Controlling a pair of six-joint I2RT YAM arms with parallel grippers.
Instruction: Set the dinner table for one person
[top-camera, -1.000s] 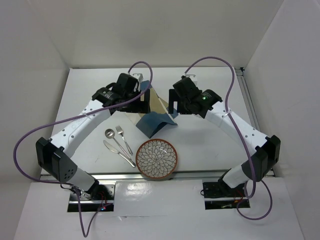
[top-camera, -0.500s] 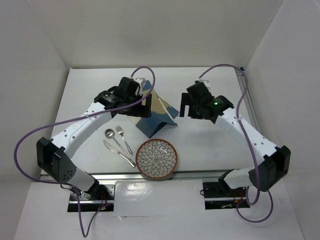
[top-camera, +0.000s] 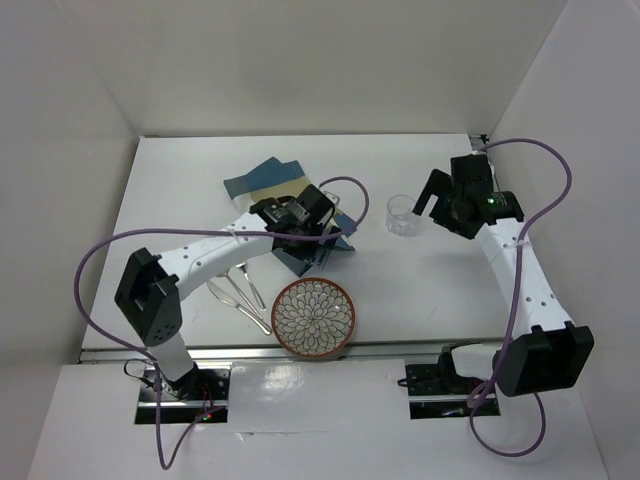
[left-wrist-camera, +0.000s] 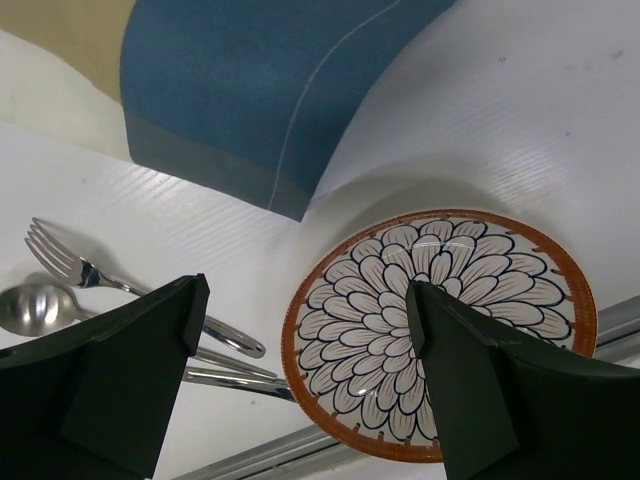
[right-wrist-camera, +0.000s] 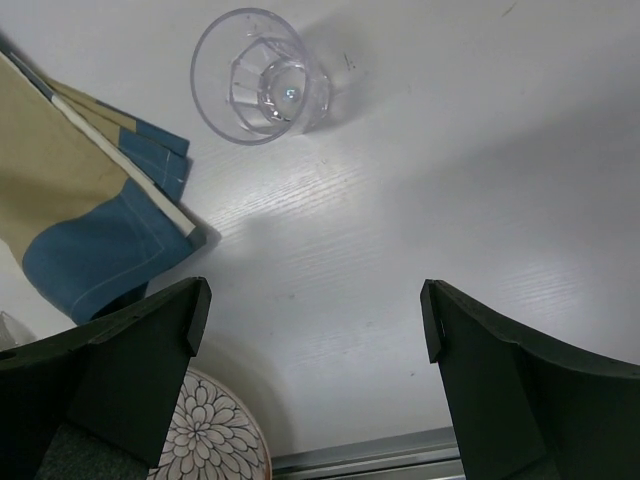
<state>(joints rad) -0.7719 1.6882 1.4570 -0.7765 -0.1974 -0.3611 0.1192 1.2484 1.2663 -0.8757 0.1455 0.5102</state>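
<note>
The left pincer is wide open and empty above the bumpy placemat, near the flower plate; both lie on the white worktop. The right pincer is wide open too. I think the placemat should be pulled flat by a corner first, slowly.

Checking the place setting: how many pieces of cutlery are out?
3: fork, spoon and knife lie together left of the plate, partly under the left arm; more could be hidden.
</note>
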